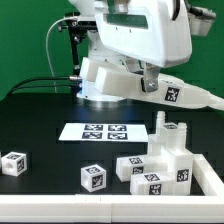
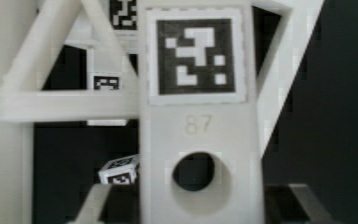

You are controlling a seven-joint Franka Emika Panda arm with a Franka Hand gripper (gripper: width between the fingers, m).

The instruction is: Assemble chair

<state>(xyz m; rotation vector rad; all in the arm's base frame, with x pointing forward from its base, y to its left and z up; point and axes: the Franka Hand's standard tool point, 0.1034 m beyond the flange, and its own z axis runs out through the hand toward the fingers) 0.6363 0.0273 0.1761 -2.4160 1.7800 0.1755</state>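
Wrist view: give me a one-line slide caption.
Close-up of the white braced frame, with its square tag, an embossed 87 and an oval hole on one bar; a tagged cube lies beyond.

A glossy white, rounded shell covers the robot arm (image 1: 135, 40), with dark seams marking its joints. Thin black cables (image 1: 48, 52) loop behind it, and its broad white base (image 1: 100, 88) looks smooth.
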